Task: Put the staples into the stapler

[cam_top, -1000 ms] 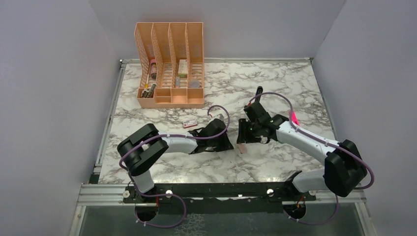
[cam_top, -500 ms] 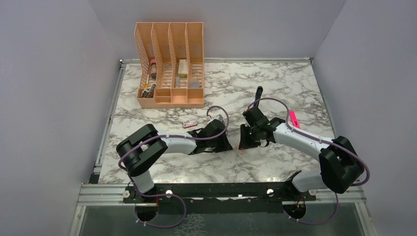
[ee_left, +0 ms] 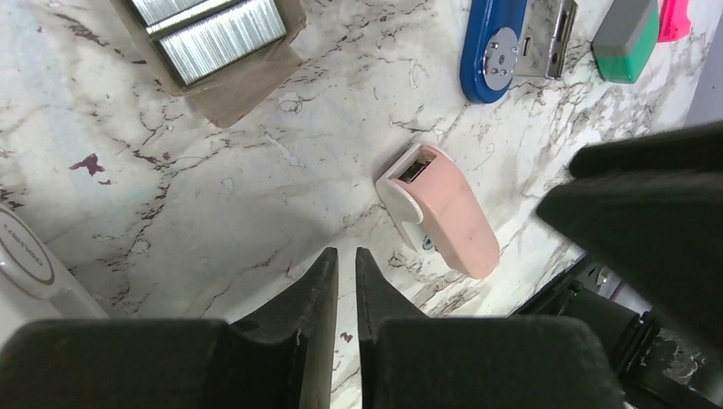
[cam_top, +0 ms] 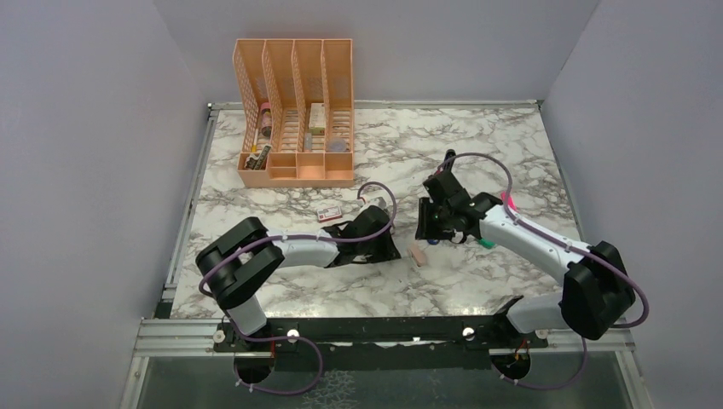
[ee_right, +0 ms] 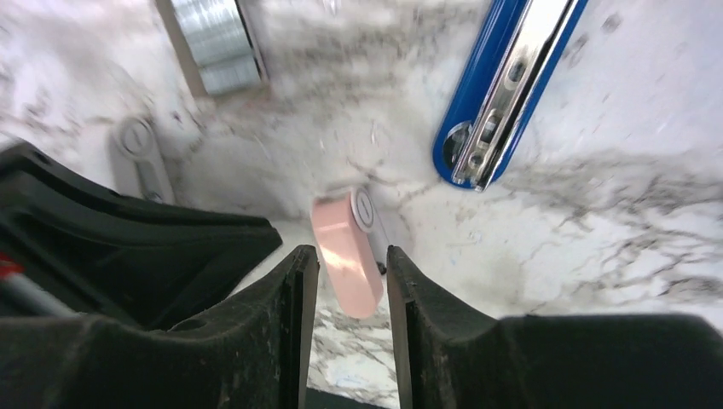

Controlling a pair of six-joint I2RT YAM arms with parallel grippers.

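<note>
The staples [ee_left: 223, 34], light brittle strips lying uncovered around the middle of the table [cam_top: 511, 136], would likely snap if squeezed; take a strip by its long sides. The stapler [ee_right: 503, 81] lies open toward the right edge. Left tool [ee_left: 345, 260] nearly closed, empty; right tool [ee_right: 349, 256] slightly parted, seemingly empty.

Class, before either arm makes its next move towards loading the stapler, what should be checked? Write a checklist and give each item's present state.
1. Stapler lying open, metal inside showing: ok.
2. Staples uncovered in their tray: ok.
3. Left gripper empty: ok, fingers almost together.
4. Right gripper empty: ok, slightly open above the small pink stapler, which lies free on the table.
5. Stapler already loaded: cannot tell.
</note>
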